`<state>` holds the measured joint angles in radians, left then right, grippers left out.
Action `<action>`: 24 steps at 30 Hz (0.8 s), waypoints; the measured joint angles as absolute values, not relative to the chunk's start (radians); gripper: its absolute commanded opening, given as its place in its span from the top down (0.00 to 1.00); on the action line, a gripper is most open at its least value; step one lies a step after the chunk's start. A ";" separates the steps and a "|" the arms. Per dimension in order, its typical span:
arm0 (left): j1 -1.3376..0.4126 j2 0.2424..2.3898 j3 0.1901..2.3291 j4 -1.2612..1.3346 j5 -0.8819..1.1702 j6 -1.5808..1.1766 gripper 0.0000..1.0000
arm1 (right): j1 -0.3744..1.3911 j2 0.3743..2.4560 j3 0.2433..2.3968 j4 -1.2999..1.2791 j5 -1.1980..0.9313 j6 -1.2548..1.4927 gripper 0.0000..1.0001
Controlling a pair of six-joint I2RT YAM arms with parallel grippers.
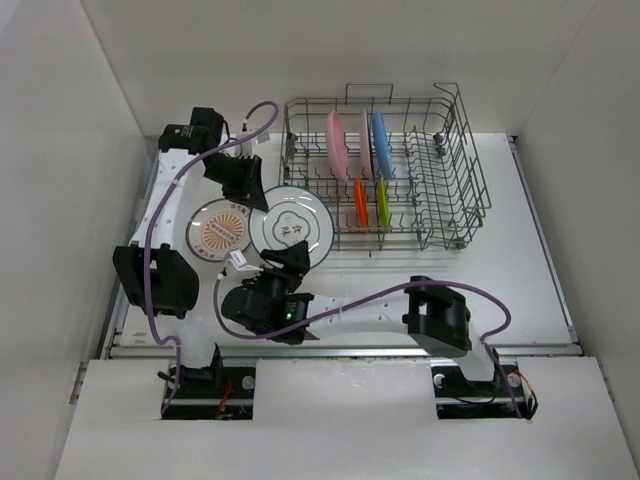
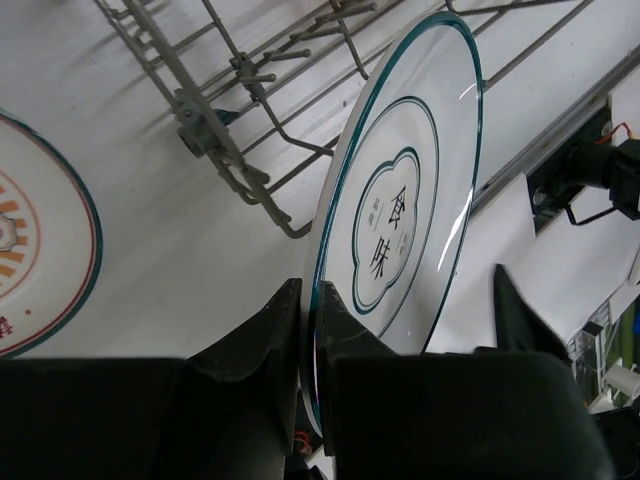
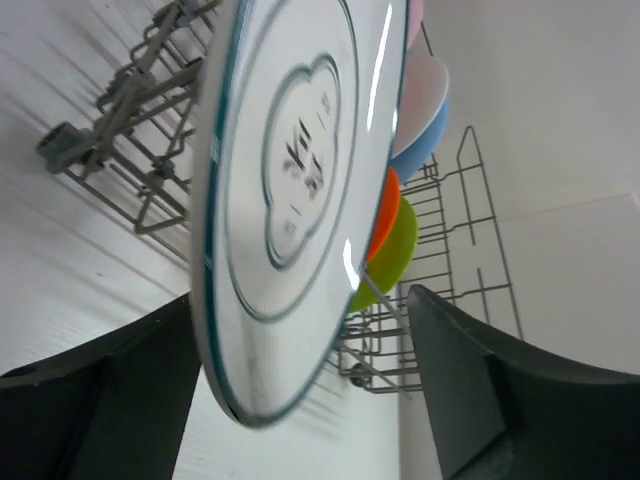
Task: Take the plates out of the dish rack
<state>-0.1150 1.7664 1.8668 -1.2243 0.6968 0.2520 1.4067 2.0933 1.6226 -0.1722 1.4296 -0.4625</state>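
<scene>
My left gripper (image 1: pixel 258 196) (image 2: pixel 310 292) is shut on the rim of a white plate with a dark green rim (image 1: pixel 292 222) (image 2: pixel 400 210), held just left of the dish rack (image 1: pixel 420 175). My right gripper (image 1: pixel 290 258) (image 3: pixel 300 295) is open, its fingers wide apart on either side of that plate's near edge (image 3: pixel 285 170), not touching it. In the rack stand a pink plate (image 1: pixel 337 146), a light blue plate (image 1: pixel 381 143), a small orange plate (image 1: pixel 360 200) and a small lime green plate (image 1: pixel 383 200). A white plate with an orange pattern (image 1: pixel 220 228) lies flat on the table.
The rack's wire corner (image 2: pixel 225 150) is close behind the held plate. White walls enclose the table on the left, back and right. Purple cables loop over both arms.
</scene>
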 measured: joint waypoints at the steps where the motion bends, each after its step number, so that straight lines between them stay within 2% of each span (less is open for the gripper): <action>1: -0.104 1.766 1.872 -1.223 0.696 0.252 1.00 | 1.406 2.089 1.623 -0.173 1.437 -0.458 0.09; 3: -0.081 1.766 1.881 -1.213 0.695 0.252 1.00 | 1.402 2.074 1.623 -0.174 1.444 -0.450 0.01; 13: -0.002 1.764 1.949 -1.201 0.733 0.160 1.00 | 1.428 1.910 1.653 -0.280 1.316 -0.365 0.01; 19: 0.075 1.764 1.980 -1.094 0.720 0.133 1.00 | 1.383 1.778 1.792 -0.522 0.953 -0.098 0.01; 24: 0.203 1.754 2.011 -1.023 0.721 0.059 1.00 | 1.210 1.602 1.816 -0.573 0.735 0.085 0.01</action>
